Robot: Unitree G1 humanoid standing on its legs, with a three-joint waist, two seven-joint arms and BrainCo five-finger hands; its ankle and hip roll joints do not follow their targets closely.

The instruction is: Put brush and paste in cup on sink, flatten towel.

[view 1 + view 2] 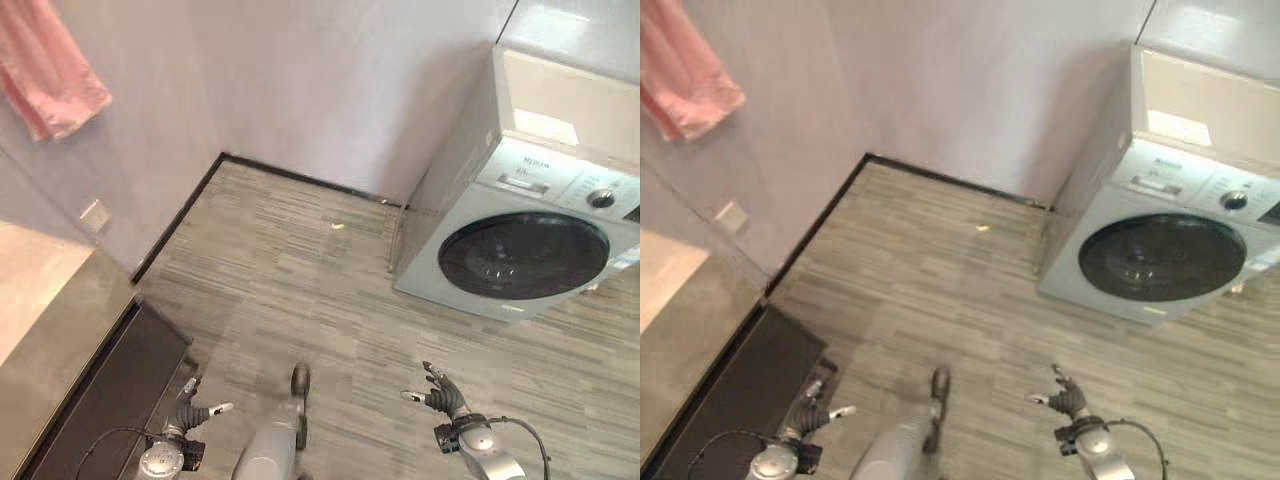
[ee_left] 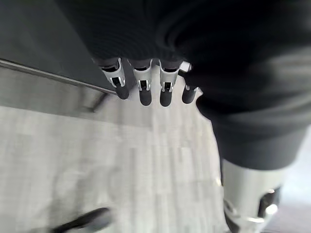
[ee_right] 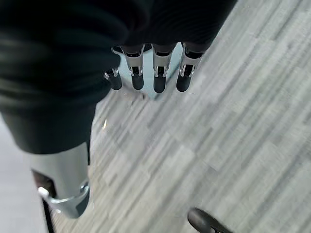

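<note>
A pink towel (image 1: 50,70) hangs bunched on the wall at the upper left. Below it a grey counter (image 1: 45,340) with a dark cabinet front (image 1: 110,400) runs along the left edge. My left hand (image 1: 192,412) hangs low at the bottom left beside that cabinet, fingers relaxed and empty; its fingers (image 2: 141,85) show straight over the floor. My right hand (image 1: 440,392) hangs at the bottom right above bare floor, also open and empty, with its fingers (image 3: 158,73) straight.
A white front-loading washing machine (image 1: 530,230) stands at the right against the wall. Grey wood-pattern floor (image 1: 300,270) fills the middle, edged by a dark skirting (image 1: 180,215). A small wall socket (image 1: 95,215) sits low on the left wall.
</note>
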